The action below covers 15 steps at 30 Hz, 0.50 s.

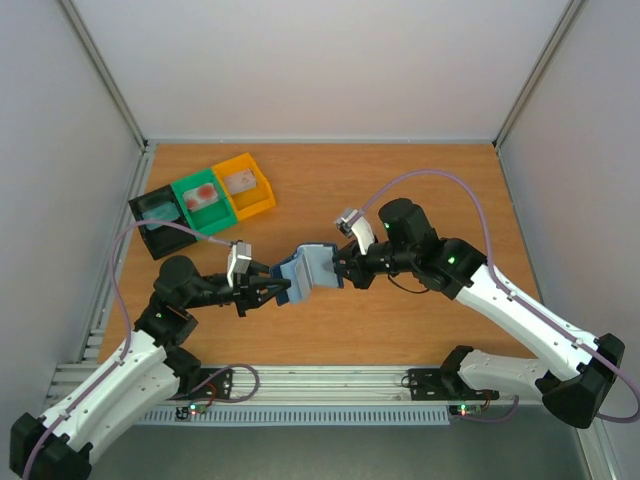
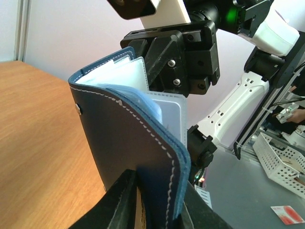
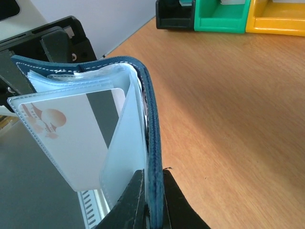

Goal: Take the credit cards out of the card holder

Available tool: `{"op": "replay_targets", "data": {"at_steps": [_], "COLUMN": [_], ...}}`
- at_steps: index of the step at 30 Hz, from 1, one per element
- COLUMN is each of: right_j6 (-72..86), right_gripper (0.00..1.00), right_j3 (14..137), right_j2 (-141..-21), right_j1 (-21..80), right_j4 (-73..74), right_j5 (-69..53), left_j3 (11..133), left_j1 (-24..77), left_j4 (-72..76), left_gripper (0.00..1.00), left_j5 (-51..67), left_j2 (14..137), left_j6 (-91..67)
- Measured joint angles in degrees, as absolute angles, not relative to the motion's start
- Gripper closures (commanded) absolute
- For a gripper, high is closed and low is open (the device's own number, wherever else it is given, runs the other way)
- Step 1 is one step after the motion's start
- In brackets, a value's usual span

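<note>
Card holder (image 1: 306,268) between pincers
The left pincer (image 1: 283,291) and right pincer (image 1: 336,272) met it from opposite sides above the table (image 1: 400,180); three bins (image 1: 212,226) stood beyond the left pincer.

The card holder (image 2: 138,148) runs off the bottom edge between the left fingers (image 2: 119,207), whose tips are in view. Its lower cover is hidden between the right fingers (image 3: 131,207). Above them, the pale card (image 3: 66,129) shows reddish print too faint to read through its sleeve.

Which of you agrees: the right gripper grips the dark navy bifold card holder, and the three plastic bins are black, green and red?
The third plastic bin is yellow, not red, as the top external view shows. The rest stands.
</note>
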<state>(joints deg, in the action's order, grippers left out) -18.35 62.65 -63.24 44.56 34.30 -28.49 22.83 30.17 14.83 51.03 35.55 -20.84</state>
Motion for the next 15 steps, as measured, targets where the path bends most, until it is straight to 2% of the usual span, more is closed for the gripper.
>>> {"op": "replay_targets", "data": {"at_steps": [2, 6, 11, 15], "right_j6": [-18.37, -18.33, -18.26, -18.28], "right_gripper": [0.99, 0.99, 0.99, 0.99], "right_j3": [62.7, 63.07, 63.7, 63.86], "right_j2": [-63.26, -63.92, -66.13, -67.61], "right_j1": [44.56, 44.56, 45.06, 46.02], "right_j4": [34.52, 34.7, 34.2, 33.93], "right_j5": [-29.06, -30.63, -32.4, -33.12], "left_j3": [22.83, 23.07, 23.88, 23.88], "left_j1": [30.17, 30.2, 30.2, 30.2], "left_j4": [14.76, 12.4, 8.08, 6.87], "left_gripper": [0.75, 0.73, 0.66, 0.58], "left_j5": [50.76, 46.48, 39.59, 38.57], "left_j2": [35.55, 35.55, 35.62, 35.64], "left_j6": [-20.69, -19.99, -18.02, -17.63]}}
